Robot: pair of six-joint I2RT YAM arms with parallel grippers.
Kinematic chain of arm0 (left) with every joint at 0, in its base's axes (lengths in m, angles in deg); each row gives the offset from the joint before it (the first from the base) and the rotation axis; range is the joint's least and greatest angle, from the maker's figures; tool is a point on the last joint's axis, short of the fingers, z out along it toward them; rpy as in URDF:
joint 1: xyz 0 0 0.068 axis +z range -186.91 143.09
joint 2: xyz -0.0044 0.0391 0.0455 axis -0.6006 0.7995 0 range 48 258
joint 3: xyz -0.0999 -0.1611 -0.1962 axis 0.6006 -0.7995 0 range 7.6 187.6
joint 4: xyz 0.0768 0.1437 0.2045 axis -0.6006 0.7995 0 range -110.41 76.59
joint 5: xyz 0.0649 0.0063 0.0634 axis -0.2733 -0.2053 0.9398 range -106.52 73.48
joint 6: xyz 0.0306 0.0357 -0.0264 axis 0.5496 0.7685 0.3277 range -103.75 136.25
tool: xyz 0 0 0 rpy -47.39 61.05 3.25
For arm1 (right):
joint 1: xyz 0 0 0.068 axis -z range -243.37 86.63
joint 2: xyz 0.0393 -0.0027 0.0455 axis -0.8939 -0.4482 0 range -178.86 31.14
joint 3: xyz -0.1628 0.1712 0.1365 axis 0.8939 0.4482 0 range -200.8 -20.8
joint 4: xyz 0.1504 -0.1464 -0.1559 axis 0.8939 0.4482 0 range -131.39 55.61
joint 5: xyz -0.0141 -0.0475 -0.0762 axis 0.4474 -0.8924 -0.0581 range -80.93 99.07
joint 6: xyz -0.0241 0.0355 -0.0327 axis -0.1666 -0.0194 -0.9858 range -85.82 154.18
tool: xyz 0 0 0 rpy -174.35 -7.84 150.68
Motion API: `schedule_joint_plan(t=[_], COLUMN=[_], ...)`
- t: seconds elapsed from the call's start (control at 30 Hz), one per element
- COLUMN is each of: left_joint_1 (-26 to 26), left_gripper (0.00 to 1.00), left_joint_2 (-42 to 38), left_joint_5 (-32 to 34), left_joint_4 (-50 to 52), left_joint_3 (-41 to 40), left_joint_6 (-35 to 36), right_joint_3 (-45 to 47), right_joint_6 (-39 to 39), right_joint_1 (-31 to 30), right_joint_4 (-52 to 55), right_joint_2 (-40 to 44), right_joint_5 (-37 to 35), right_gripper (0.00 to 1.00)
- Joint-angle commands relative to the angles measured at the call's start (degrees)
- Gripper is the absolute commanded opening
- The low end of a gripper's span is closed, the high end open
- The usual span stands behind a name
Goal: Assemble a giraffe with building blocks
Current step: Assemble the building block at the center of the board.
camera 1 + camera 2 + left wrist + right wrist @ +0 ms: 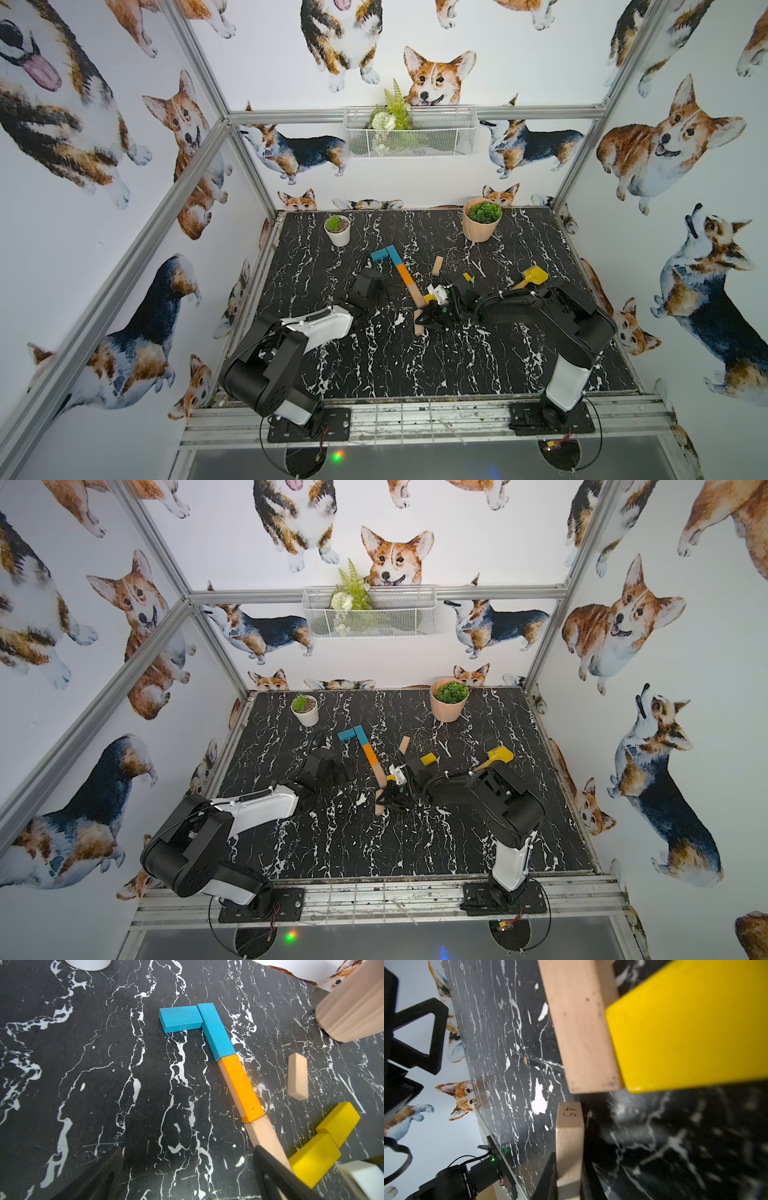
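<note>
Giraffe (405,276) roughly three-quarters built, centre of tabletop (374,365) in both top views. Done: two teal planks (216,1030) in an L = head. Orange plank (241,1086) + tan neck plank (264,1134) sit end to end below it, running down-right. Two yellow planks (313,1163) butted as body, going right off lower neck end. In hand: tan leg plank (569,1130) in right gripper (569,1159), fingers (548,1174) tight on both sides, looks pinched. Plank sits just below neck end w/ small gap, beside the yellow; can't tell if it rests on tabletop. Left gripper (189,1148) empty, fingers spread wide, left of neck. Left to do, my read: set this leg, then fetch loose tan plank (437,266), lying apart upper right of neck, for rear leg.
</note>
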Motion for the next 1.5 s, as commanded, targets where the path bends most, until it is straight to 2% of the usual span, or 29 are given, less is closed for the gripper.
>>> schedule_joint_plan(t=[0.0,0.13,0.27,0.33,0.43,0.5,0.57,0.8,1.2,1.3,1.47], left_joint_1=[0.0,0.0,0.1,0.1,0.1,0.1,0.1,0.1,0.1,0.0,0.1], left_gripper=[1.00,1.00,1.00,1.00,1.00,1.00,1.00,1.00,1.00,1.00,1.00], left_joint_2=[-0.4,-0.4,-0.2,-0.6,-1.0,-0.7,-0.2,1.4,0.8,0.8,0.9], left_joint_5=[-0.3,-2.2,-3.1,-2.1,-1.0,-1.7,-2.7,-4.4,-4.2,-4.2,-4.2], left_joint_4=[-1.6,-2.1,-2.3,-2.3,-2.4,-3.1,-3.3,-4.3,-4.5,-4.5,-4.5], left_joint_3=[-0.1,0.2,0.2,-0.1,-0.8,-1.1,-0.9,-0.9,-1.2,-1.2,-1.2], left_joint_6=[-0.3,-0.2,-0.1,-0.1,-0.7,-1.2,-1.3,-1.7,-1.2,-1.2,-1.1], right_joint_3=[2.0,0.0,-2.7,-5.4,-8.4,-9.9,-11.0,-15.0,-19.0,-20.8,-22.5], right_joint_6=[-1.0,-3.9,-5.9,-7.1,-7.1,-5.8,-4.2,-3.0,-2.9,-2.1,-1.4], right_joint_1=[0.0,-0.1,-0.8,-3.4,-6.2,-7.5,-8.6,-10.9,-12.9,-13.1,-13.2], right_joint_4=[7.5,14.8,22.4,28.0,32.1,34.0,35.4,36.3,37.5,39.0,39.6], right_joint_2=[3.9,5.5,6.8,7.8,7.7,6.9,5.8,1.1,-1.3,-3.3,-5.5], right_joint_5=[-8.6,-12.1,-17.0,-22.6,-26.8,-28.7,-30.6,-32.2,-32.6,-33.1,-32.9], right_gripper=[0.33,0.42,0.44,0.45,0.48,0.59,0.61,0.61,0.59,0.55,0.40])
